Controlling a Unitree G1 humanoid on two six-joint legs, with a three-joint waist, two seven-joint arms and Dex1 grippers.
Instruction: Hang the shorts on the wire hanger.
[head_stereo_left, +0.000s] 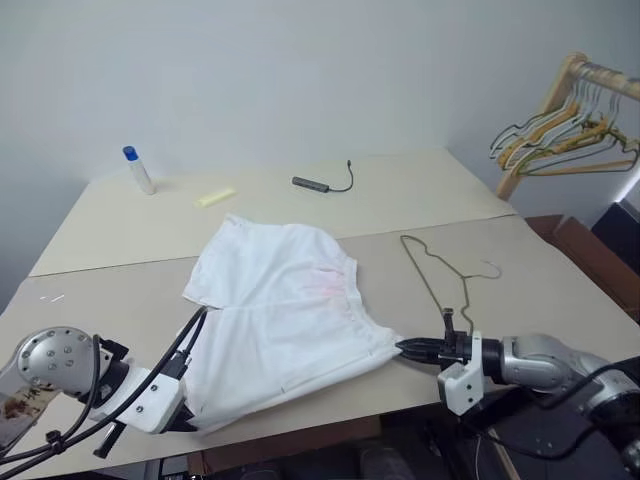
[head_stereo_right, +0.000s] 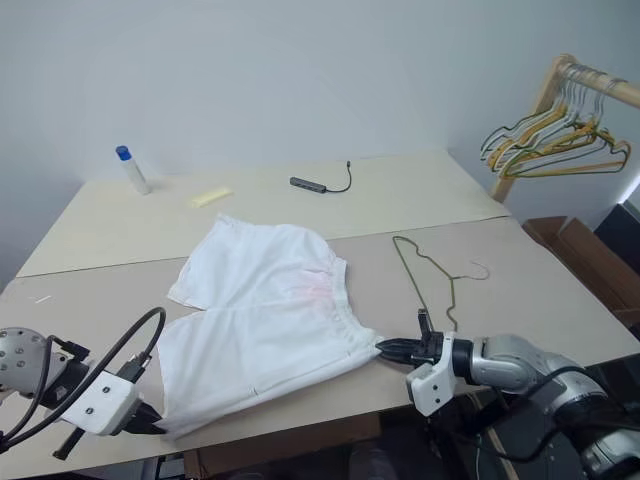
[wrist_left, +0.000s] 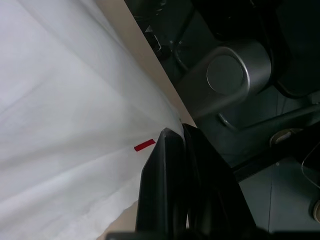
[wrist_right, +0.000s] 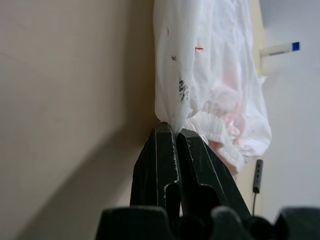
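White thin-fabric shorts (head_stereo_left: 280, 315) with a gathered elastic waistband lie spread flat on the beige table (head_stereo_left: 420, 195), close to its near edge. Left end effector (head_stereo_left: 187, 424) is clamped on the near left corner of the shorts, at the table edge; in the left wrist view its two black fingers (wrist_left: 170, 180) stand together on the fabric beside a small red mark (wrist_left: 144, 145). Right end effector (head_stereo_left: 412, 349) is clamped on the right corner of the shorts at the waistband end; in the right wrist view its black fingers (wrist_right: 165, 160) are pressed together with a pinch of white cloth between their tips, and dark smudges and a faint pink tint show on the fabric above. Thin olive-green wire hanger (head_stereo_left: 435, 275) lies flat on the table just beyond the right end effector, to the right of the shorts and apart from them, its curved hook pointing right. Farther back on the table lie a thin black cable with a grey adapter (head_stereo_left: 312, 184), a small pale yellow strip (head_stereo_left: 216, 197) and a white bottle with a blue cap (head_stereo_left: 138, 170), which stands upright. At the far right, a wooden rack (head_stereo_left: 575, 85) carries several yellow wire hangers (head_stereo_left: 560, 140).
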